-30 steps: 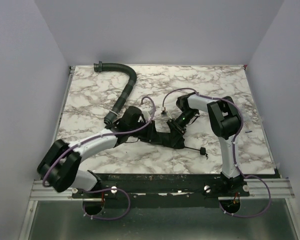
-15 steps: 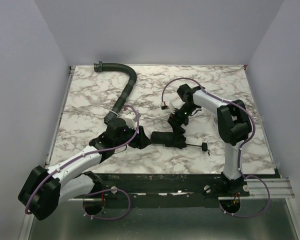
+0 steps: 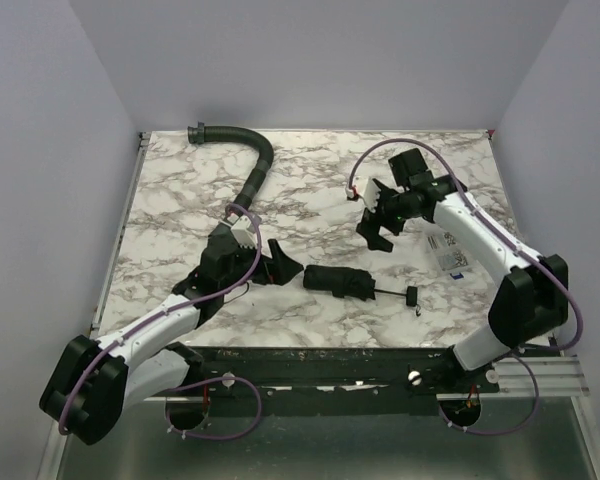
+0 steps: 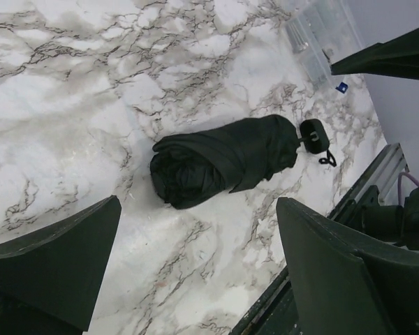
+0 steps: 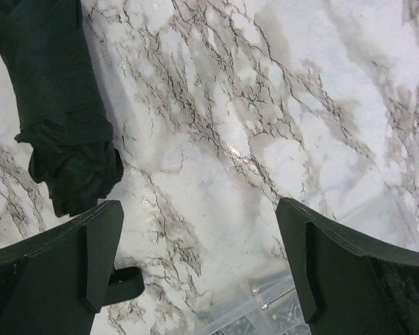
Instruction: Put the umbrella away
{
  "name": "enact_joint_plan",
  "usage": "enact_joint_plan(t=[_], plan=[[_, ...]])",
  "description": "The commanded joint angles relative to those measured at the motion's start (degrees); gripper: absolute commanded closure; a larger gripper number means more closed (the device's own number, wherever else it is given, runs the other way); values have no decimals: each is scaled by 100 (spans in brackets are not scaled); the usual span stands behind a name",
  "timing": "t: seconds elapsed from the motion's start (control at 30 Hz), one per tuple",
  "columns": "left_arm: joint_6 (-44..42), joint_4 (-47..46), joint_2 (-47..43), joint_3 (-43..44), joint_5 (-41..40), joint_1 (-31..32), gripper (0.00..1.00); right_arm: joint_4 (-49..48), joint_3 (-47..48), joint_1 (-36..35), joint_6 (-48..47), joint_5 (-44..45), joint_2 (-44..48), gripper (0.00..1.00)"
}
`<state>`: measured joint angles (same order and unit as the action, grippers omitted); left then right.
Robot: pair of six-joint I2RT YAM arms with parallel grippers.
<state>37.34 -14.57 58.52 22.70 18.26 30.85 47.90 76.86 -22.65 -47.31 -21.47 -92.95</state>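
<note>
The umbrella point(image 3: 338, 281) lies folded into a short black bundle on the marble table, its thin shaft pointing right to a small black handle point(image 3: 412, 295) with a loop strap. My left gripper point(image 3: 283, 262) stands open just left of the bundle, a small gap away. In the left wrist view the umbrella point(image 4: 223, 160) lies ahead of the open left gripper point(image 4: 197, 209), which holds nothing. My right gripper point(image 3: 377, 215) hovers open behind and to the right of the bundle. In the right wrist view the umbrella point(image 5: 56, 91) lies at upper left, outside the empty right gripper point(image 5: 199, 206).
A black ribbed hose point(image 3: 245, 180) curves along the table's back left. A clear plastic box of small metal parts point(image 3: 448, 252) lies right of the umbrella, also showing as the box point(image 5: 265, 310) below the right fingers. The table's metal front rail point(image 3: 320, 355) runs in front of the umbrella's near side.
Both grippers have opened and drawn away from the umbrella: the left back toward the left, the right up toward the back right. The umbrella now lies free on the table.
</note>
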Motion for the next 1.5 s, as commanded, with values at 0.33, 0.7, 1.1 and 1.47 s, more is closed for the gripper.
enact_joint_plan(t=[0.33,0.7,1.1,1.47], plan=[[921,-701,307,-249,418,-602,5,-2647,-2701,1721,2737,-136,3526,0],[343,-410,1398,264,894,-607,36,222,-2636,1721,956,9,3288,99],[-233,324,3023,1153,649,-580,75,-203,-4195,1716,408,1612,3342,99],[-333,103,3140,1005,913,-545,75,-314,-4535,1721,-1296,714,3411,99]])
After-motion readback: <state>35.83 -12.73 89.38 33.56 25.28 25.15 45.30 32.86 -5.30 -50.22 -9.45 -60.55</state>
